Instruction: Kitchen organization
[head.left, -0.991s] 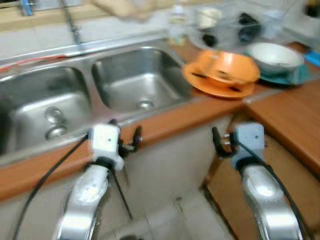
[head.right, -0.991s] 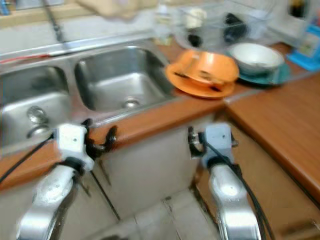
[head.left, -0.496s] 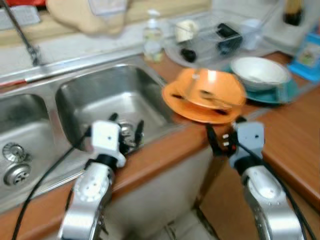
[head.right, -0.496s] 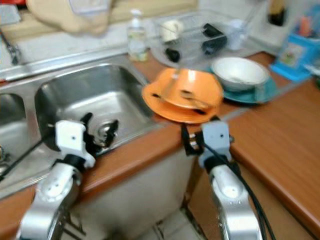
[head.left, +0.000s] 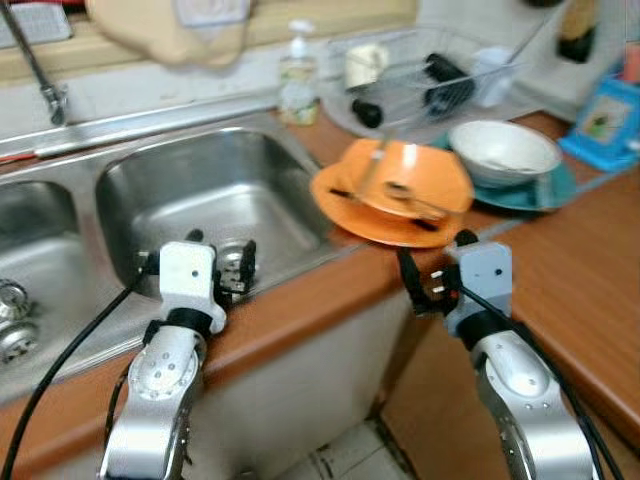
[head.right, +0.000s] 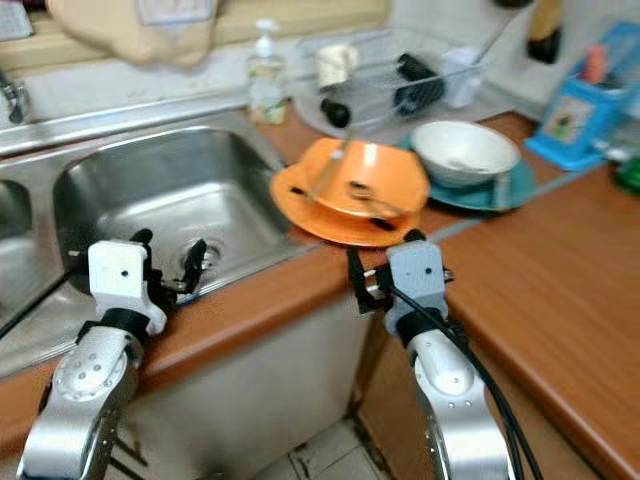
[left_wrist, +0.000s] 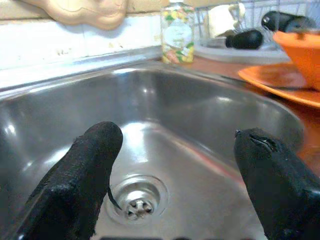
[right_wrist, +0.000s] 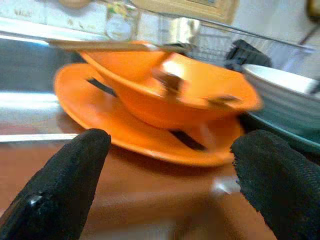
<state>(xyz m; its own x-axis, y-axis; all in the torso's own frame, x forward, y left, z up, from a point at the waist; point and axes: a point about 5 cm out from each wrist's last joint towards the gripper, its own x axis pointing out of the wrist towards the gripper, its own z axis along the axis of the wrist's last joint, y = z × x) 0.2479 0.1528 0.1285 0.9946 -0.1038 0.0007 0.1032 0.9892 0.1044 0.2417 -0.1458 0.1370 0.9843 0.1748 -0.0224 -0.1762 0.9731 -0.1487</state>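
Left gripper hovered over sink basin, fingers spread wide, empty. Right gripper stood wide apart at counter edge, just before orange bowl resting on orange plate; white bowl beside.

bowl on plate, right of sink; dish rack behind them.

Between the right pincer's spread black fingers, an orange bowl sits on an orange plate on the brown table.
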